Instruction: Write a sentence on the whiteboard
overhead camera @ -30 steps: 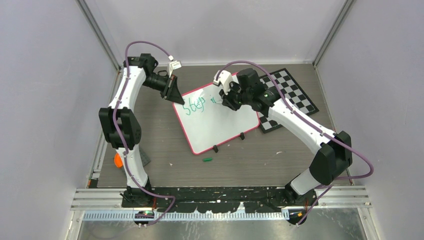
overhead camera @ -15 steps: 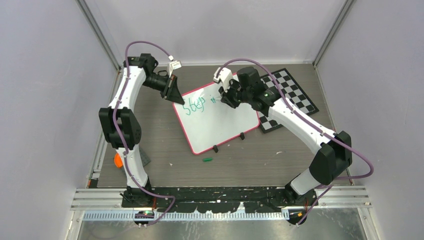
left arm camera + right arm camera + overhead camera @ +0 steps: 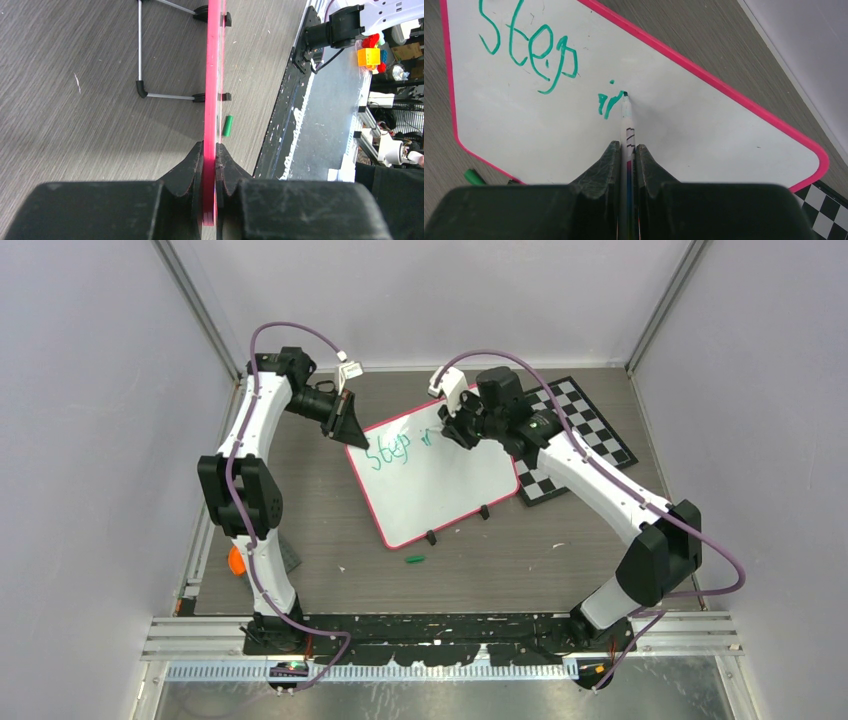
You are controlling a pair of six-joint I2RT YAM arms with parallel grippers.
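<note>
Clamped tight on a marker, the right gripper holds the green tip on the whiteboard, just past the dot of an "i". The sentence so far reads "Step" plus the opening strokes of a second word. The pink-rimmed board sits at the middle of the table, toward its far edge. It is propped at a tilt on a wire stand, and its right corner reaches the checkered board near the table's far right corner.

The left gripper is pinched shut on the board's far-left rim and steadies it. A green marker cap lies loose on the table, between the board's near corner and the near edge.

The risks seem to lie in pressure and room. Too hard a push could pivot the tilted board in the left gripper's narrow hold or rock it on the stand, skewing the letters. Too light a touch would probably leave broken strokes. The marker may also slide between the right fingers. With the line running roughly parallel to the far rim, the words could crowd the right edge.
</note>
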